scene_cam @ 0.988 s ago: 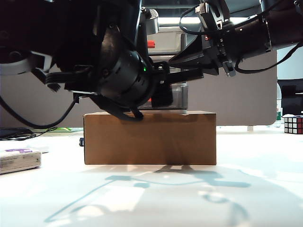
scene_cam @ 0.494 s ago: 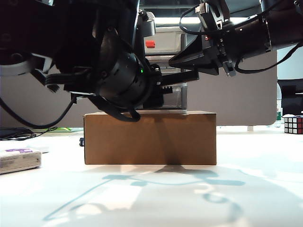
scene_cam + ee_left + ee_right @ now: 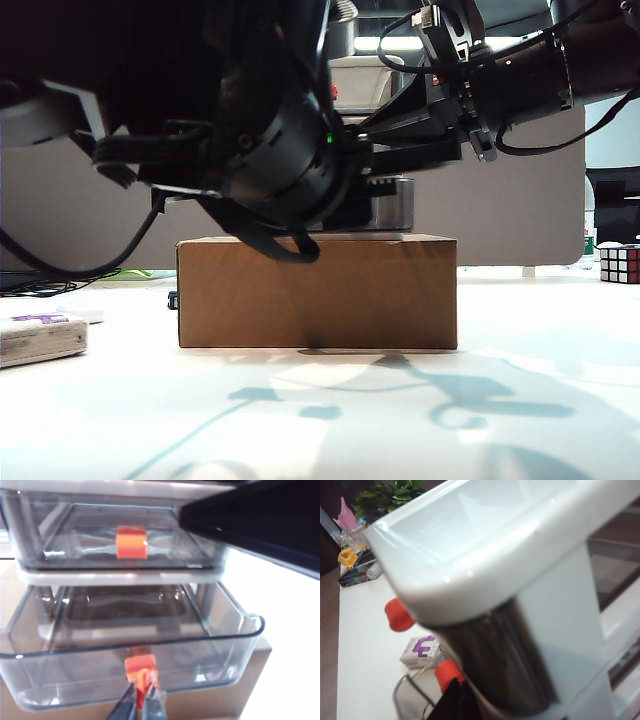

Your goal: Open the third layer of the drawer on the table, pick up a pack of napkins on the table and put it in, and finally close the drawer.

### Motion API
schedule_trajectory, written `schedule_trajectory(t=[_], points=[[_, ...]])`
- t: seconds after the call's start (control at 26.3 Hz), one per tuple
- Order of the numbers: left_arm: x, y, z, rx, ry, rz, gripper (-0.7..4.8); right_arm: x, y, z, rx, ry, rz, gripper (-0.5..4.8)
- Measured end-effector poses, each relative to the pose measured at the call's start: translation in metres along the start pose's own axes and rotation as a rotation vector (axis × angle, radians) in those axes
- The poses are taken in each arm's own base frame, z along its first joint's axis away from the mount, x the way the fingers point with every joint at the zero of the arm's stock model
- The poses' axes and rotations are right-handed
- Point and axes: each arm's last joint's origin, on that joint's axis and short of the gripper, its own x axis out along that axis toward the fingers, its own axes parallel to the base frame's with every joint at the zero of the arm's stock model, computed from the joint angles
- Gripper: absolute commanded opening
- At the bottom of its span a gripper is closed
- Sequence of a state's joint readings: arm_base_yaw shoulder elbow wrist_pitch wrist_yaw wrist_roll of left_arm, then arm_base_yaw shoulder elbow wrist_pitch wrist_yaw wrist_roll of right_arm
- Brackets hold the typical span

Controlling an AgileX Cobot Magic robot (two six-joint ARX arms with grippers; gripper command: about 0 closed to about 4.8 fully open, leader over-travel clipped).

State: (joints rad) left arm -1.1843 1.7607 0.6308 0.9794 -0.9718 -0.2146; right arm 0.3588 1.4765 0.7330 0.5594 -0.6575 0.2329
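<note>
Pinching the third layer's [image 3: 125, 645] stubby handle: left gripper [image 3: 141, 700].

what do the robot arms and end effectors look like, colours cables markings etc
Both arms are black. The left arm has a round, drum-like wrist housing with a small green light and looping black cables. The right arm is a black cylinder with black cables and a pale connector. The left end effector has slim dark grey fingers.

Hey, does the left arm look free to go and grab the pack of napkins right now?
Probably not yet. The left pincer is shut on the red-orange handle of the third layer, which is pulled out. The pack of napkins lies unobstructed on the table, so letting go should free it.
</note>
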Motion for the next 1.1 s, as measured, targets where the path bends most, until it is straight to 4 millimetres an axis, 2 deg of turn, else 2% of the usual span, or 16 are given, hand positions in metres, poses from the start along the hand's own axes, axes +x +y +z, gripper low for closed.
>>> schedule_trajectory(t=[0.19, 0.34, 0.61, 0.84, 0.87, 1.03, 1.1], points=[[-0.013, -0.008, -0.004, 0.024, 0.009, -0.004, -0.06, 0.0, 0.0, 0.0, -0.002, 0.0, 0.001, -0.06], [-0.03, -0.018, -0.007, 0.038, 0.009, -0.03, -0.06, 0.0, 0.0, 0.0, -0.002, 0.001, 0.001, -0.06], [-0.041, -0.022, -0.009, 0.024, 0.024, -0.052, -0.06, 0.0, 0.0, 0.0, -0.002, 0.001, 0.002, -0.06], [-0.045, -0.018, -0.008, 0.038, 0.073, -0.039, -0.04, 0.0, 0.0, 0.0, -0.003, 0.0, 0.002, -0.06], [-0.045, -0.018, -0.008, 0.045, 0.077, -0.037, 0.01, 0.0, 0.0, 0.0, -0.002, 0.001, 0.001, -0.06], [-0.059, -0.018, 0.005, 0.055, 0.079, -0.062, 0.9, 0.0, 0.0, 0.0, -0.002, 0.002, 0.005, -0.06], [-0.071, -0.018, 0.017, 0.056, 0.072, -0.081, 0.9, 0.0, 0.0, 0.0, 0.0, 0.005, 0.006, -0.06]])
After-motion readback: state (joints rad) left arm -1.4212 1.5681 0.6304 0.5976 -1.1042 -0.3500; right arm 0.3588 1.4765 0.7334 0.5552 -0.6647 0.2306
